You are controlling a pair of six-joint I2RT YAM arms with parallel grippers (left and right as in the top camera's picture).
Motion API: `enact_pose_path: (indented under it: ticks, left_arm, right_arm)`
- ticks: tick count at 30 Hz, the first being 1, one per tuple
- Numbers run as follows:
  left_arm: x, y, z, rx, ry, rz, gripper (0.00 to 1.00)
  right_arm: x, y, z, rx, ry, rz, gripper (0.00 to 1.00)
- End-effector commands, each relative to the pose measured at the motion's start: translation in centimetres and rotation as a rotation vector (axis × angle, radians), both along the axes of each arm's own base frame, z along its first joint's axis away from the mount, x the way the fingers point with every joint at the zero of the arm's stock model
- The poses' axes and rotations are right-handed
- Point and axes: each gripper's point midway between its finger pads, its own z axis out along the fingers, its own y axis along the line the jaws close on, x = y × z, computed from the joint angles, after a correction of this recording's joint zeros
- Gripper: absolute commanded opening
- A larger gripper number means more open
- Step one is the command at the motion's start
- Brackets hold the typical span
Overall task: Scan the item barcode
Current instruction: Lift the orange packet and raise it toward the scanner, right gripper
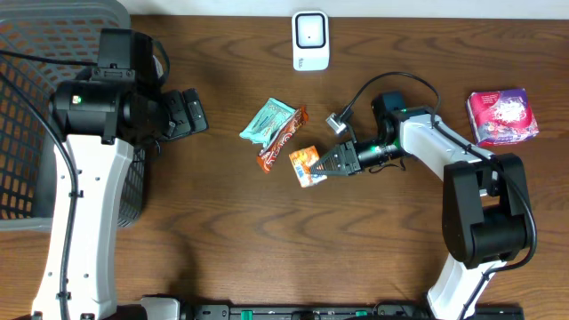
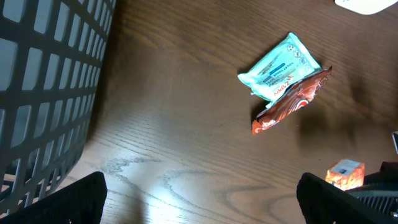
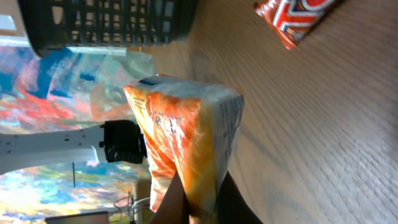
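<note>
An orange and white packet (image 1: 307,164) hangs just above the table centre, pinched at its edge by my right gripper (image 1: 330,163), which is shut on it. In the right wrist view the packet (image 3: 186,130) fills the middle, with both fingertips (image 3: 233,202) squeezing its lower end. The white barcode scanner (image 1: 310,40) stands at the table's far edge, well apart from the packet. My left gripper (image 1: 188,113) hovers open at the left near the basket, its fingers (image 2: 74,199) wide apart over bare wood with nothing between them.
A teal packet (image 1: 267,120) and a red-brown snack bar (image 1: 283,140) lie together just left of the held packet. A pink pouch (image 1: 502,116) rests at the far right. A dark mesh basket (image 1: 36,116) fills the left edge.
</note>
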Motion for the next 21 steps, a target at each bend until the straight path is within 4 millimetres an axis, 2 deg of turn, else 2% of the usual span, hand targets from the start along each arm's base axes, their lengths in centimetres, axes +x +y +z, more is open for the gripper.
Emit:
enact_pose_path:
  ticks: [1, 5, 7, 10, 12, 16, 21]
  left_arm:
    - [-0.1, 0.3, 0.1, 0.005, 0.000, 0.015, 0.98]
    - [-0.1, 0.3, 0.1, 0.005, 0.000, 0.015, 0.98]
    - [-0.1, 0.3, 0.1, 0.005, 0.000, 0.015, 0.98]
    - [-0.1, 0.3, 0.1, 0.005, 0.000, 0.015, 0.98]
    - [-0.1, 0.3, 0.1, 0.005, 0.000, 0.015, 0.98]
    - [-0.1, 0.3, 0.1, 0.005, 0.000, 0.015, 0.98]
    - [-0.1, 0.3, 0.1, 0.005, 0.000, 0.015, 0.98]
  right_arm:
    - [0.9, 0.8, 2.4, 0.108, 0.011, -0.021, 0.01]
    - [3.7, 1.9, 6.8, 0.313, -0.007, -0.004, 0.01]
    - [5.4, 2.3, 7.9, 0.307, 0.004, -0.021, 0.01]
    - [8.8, 2.8, 9.5, 0.264, 0.043, -0.145, 0.01]
    - [10.2, 3.0, 11.2, 0.287, 0.010, -0.197, 0.01]
    - [11.0, 3.0, 14.1, 0.354, -0.106, -0.214, 0.01]
    - [10.0, 3.1, 14.4, 0.363, -0.122, -0.151, 0.01]
